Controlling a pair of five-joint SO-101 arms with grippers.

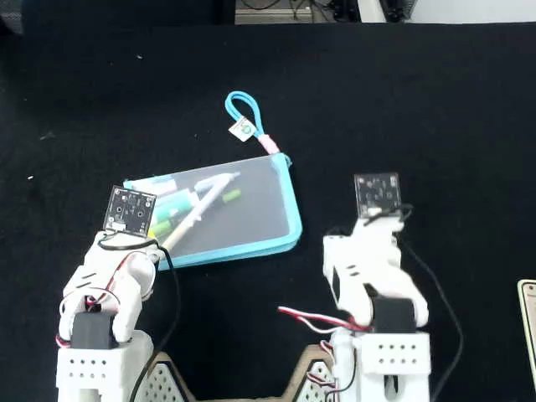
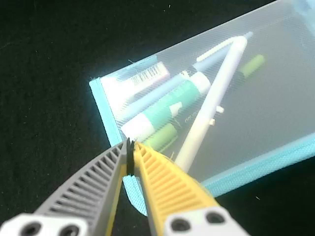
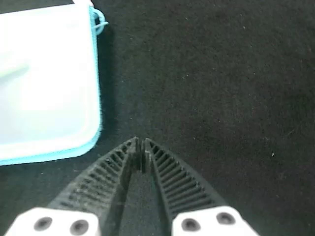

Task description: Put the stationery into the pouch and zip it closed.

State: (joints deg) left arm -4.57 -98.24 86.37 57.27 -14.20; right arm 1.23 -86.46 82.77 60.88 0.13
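Stationery [image 2: 197,98] lies inside the pouch [image 1: 251,222], a translucent case with turquoise edging that sits flat on the black table [image 1: 435,109] between your two arms. Through its wall, in the left wrist view, you can make out a long white pen [image 2: 216,93] lying at a slant. Beside it are a green-and-white marker [image 2: 170,110], a pale green highlighter [image 2: 160,138] and a white item carrying a barcode label [image 2: 145,77]. The print on the marker is too blurred to read.

From the pouch's far corner a turquoise loop [image 1: 241,107] runs out onto the table. A small white tag [image 1: 244,129] with a green mark hangs on it, and nothing on the tag is legible.

Your left gripper [image 2: 130,153] is at the pouch's near corner on the left arm's side. Its grey and yellow fingers are pressed together right over the turquoise edge. Something dark shows between the tips, but you cannot tell whether they pinch any part of the pouch.

Your right gripper [image 3: 141,149] hangs over bare table just beside the pouch's other near corner, apart from it. Its black fingers are closed on nothing.

Whether the zip is fully drawn cannot be told.
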